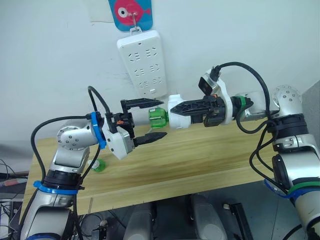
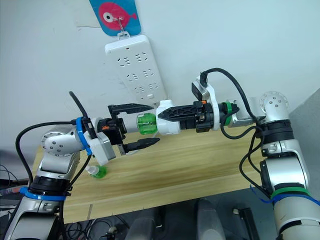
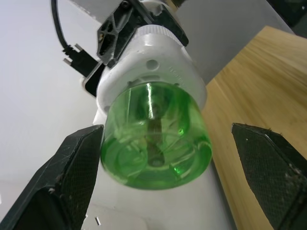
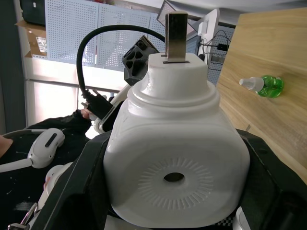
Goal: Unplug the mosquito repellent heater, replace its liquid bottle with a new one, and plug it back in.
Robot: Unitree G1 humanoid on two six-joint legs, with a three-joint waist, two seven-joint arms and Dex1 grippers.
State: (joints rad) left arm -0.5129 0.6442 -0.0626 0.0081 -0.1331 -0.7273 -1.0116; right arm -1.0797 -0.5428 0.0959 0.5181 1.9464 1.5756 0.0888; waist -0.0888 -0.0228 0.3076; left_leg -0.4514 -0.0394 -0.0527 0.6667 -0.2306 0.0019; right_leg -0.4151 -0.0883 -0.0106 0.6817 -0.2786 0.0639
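My right gripper (image 1: 176,112) is shut on the white mosquito repellent heater (image 1: 178,104), held in the air above the table. Its metal prongs (image 4: 176,36) and round vent hole (image 4: 173,178) show in the right wrist view. A green liquid bottle (image 1: 159,119) sticks out of the heater toward my left arm. My left gripper (image 1: 163,118) is open, with one black finger (image 3: 72,177) on each side of the bottle (image 3: 156,139) and a small gap to each. A second green bottle (image 1: 97,165) with a white cap lies on the table at the left.
The wooden table (image 1: 195,160) runs below both arms. A long white power strip (image 1: 142,62) hangs on the wall behind, from a hook on a blue-and-pink fish sticker (image 1: 131,12). Black cables loop off both wrists.
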